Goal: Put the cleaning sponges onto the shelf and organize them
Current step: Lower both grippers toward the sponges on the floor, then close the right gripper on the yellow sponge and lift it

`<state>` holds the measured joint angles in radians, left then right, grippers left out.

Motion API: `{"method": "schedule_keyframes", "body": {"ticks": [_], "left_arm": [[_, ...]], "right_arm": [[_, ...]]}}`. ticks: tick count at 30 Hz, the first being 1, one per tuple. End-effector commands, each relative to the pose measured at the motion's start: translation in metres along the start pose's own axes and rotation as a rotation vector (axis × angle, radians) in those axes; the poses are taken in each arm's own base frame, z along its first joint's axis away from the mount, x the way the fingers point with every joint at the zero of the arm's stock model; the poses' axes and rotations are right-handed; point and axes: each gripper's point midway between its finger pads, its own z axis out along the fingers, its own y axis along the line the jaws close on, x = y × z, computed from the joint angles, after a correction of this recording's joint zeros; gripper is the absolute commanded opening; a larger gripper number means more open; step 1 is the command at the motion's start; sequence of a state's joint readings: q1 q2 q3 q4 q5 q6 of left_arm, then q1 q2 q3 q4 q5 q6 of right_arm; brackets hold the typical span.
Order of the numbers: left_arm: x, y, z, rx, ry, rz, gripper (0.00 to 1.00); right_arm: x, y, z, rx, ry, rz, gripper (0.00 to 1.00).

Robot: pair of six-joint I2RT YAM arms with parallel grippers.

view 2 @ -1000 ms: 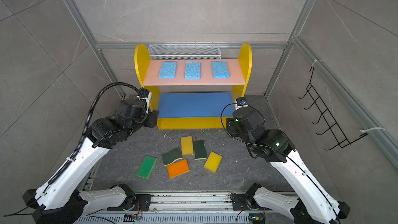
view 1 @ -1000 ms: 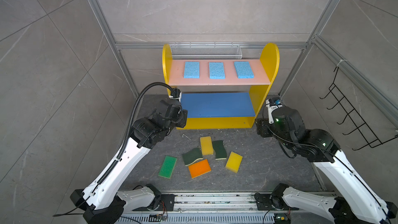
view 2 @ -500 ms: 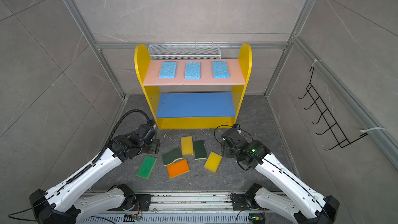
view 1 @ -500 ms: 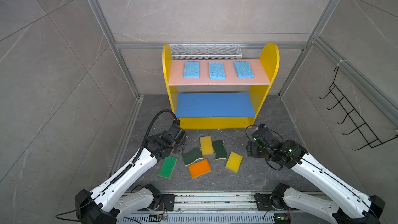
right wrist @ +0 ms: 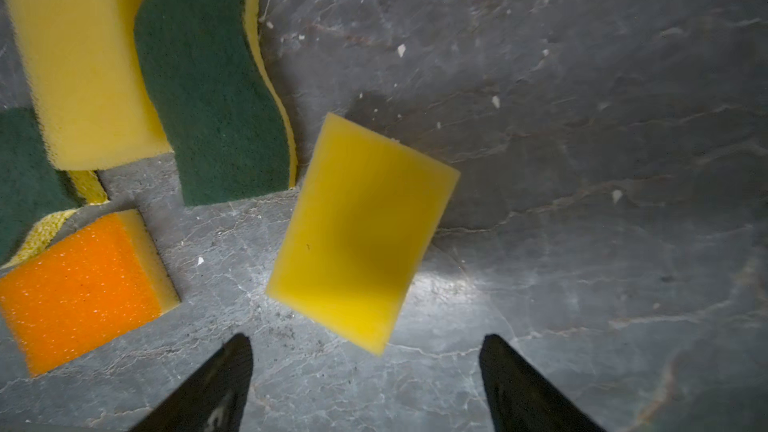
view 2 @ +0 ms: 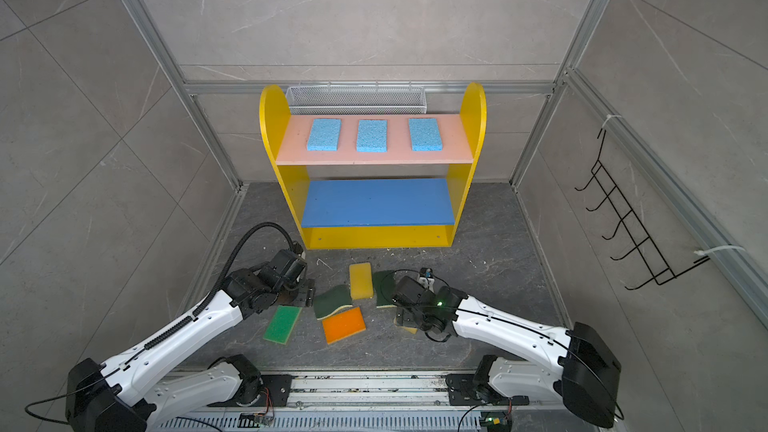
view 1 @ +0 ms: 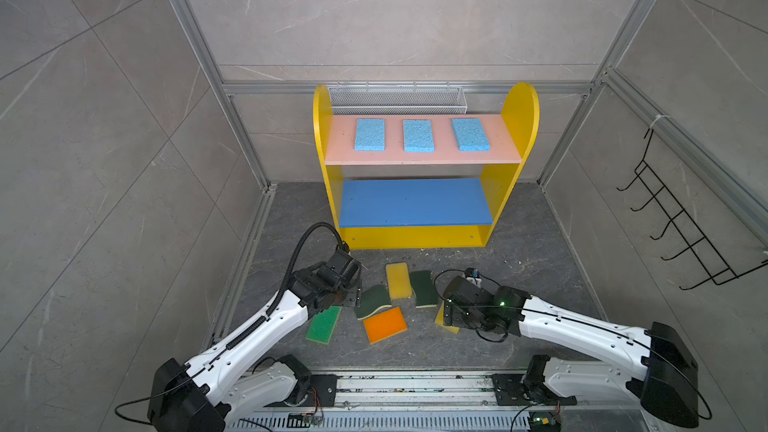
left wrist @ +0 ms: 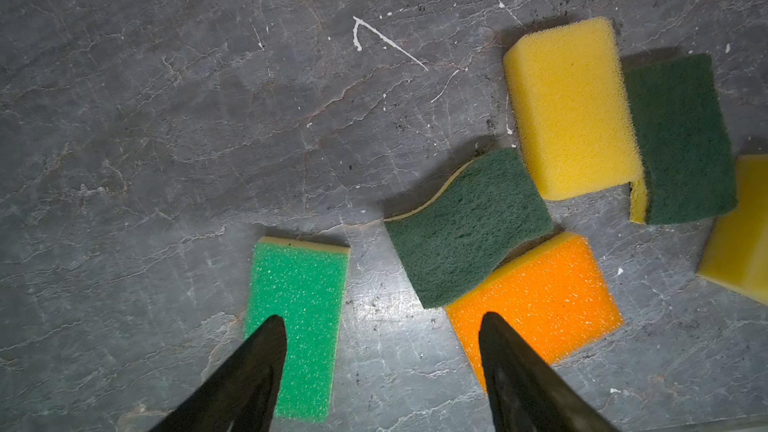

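Right hand (right wrist: 365, 340) released, fingers spread, nothing between them. Yellow sponge (right wrist: 361, 234) lies flat on the worktop (right wrist: 582, 160) just ahead of the fingertips. Its long axis runs away from the hand, slightly askew, so a close across the short side looks feasible. Face smooth, plain yellow.

Left hand (left wrist: 382, 317) likewise open and empty, straddling bright green sponge (left wrist: 299, 305) and orange sponge (left wrist: 540, 297).

Three blue sponges (view 1: 418, 135) in a row on the shelf (view 1: 519, 118), pink board (view 1: 498, 147). Blue board (view 1: 413, 201) bare.

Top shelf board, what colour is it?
The upper board is pink, clearest in a top view.
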<state>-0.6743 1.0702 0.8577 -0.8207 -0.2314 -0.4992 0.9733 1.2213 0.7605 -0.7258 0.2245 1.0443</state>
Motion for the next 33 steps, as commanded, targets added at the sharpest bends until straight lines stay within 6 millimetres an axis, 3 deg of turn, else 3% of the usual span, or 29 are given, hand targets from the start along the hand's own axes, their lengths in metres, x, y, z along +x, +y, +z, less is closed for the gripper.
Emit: {"method": "schedule_keyframes", "body": {"ticks": [1, 13, 24, 33], "left_arm": [[-0.006, -0.007, 0.000, 0.031, -0.016, -0.027, 0.77], [-0.005, -0.006, -0.007, 0.047, -0.037, -0.034, 0.78], [-0.006, -0.007, -0.008, 0.051, -0.040, -0.033, 0.78], [-0.011, -0.010, -0.007, 0.053, -0.041, -0.027, 0.78]], "right_arm": [[0.003, 0.004, 0.011, -0.005, 0.002, 0.081, 0.92], [0.018, 0.002, 0.041, 0.050, 0.063, 0.122, 0.97], [0.032, -0.007, 0.066, 0.110, 0.101, 0.108, 0.95], [0.019, -0.031, 0.051, 0.172, 0.013, 0.085, 0.85]]}}
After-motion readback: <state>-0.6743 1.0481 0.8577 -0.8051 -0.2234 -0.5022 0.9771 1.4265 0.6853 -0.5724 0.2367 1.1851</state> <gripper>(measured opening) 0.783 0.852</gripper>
